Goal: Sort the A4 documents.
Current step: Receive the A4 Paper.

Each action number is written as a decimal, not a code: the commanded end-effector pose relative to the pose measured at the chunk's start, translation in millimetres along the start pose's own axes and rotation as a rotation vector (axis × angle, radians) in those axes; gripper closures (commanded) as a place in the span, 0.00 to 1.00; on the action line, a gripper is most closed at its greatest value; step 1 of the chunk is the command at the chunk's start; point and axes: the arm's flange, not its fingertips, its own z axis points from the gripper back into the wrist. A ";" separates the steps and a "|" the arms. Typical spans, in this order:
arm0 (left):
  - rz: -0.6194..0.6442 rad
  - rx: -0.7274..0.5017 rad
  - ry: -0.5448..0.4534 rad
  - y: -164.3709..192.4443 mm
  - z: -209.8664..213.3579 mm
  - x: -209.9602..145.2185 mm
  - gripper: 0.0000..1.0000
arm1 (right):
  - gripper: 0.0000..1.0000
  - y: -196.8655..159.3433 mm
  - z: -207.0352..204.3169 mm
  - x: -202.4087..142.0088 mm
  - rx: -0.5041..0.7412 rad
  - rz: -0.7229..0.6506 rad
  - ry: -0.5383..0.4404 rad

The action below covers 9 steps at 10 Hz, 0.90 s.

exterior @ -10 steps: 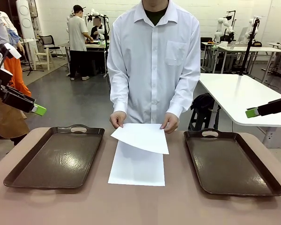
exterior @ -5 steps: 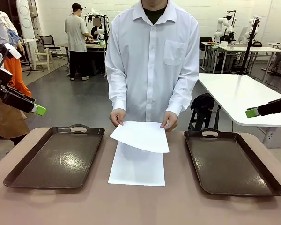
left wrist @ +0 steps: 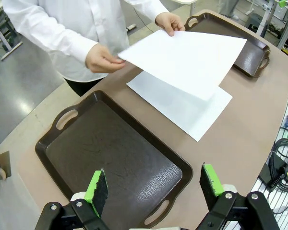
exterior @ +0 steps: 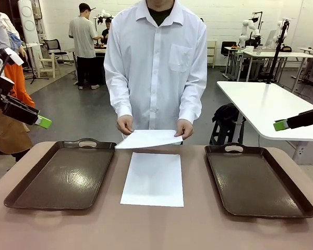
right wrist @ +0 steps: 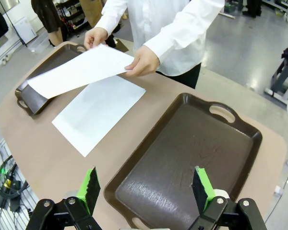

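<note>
One white A4 sheet (exterior: 153, 178) lies flat on the table between the two trays, also seen in the wrist views (left wrist: 192, 108) (right wrist: 96, 112). A person holds a second white sheet (exterior: 148, 138) (left wrist: 187, 57) (right wrist: 79, 69) by its far edge in both hands, lifted above the table near its far side. My left gripper (exterior: 41, 122) (left wrist: 153, 184) hangs open and empty above the left tray's outer side. My right gripper (exterior: 281, 125) (right wrist: 144, 187) hangs open and empty above the right tray's outer side.
A dark brown handled tray (exterior: 21, 194) (left wrist: 53, 158) sits at the table's left and another (exterior: 302, 205) (right wrist: 252, 143) at the right; nothing lies in either. The person (exterior: 156, 62) stands at the far edge. White tables and other people are farther back.
The person has raised the held sheet off the flat one and shifted slightly to the left. Neither gripper has moved.
</note>
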 end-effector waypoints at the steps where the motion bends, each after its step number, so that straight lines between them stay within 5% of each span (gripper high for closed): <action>1: -0.002 0.001 -0.006 0.7 0.7 0.2 0.00 | 0.00 -0.3 -1.8 -0.2 0.012 -0.002 -0.004; 9: -0.002 0.001 -0.006 0.7 0.7 0.2 0.00 | 0.00 -0.3 -1.8 -0.2 0.012 -0.002 -0.004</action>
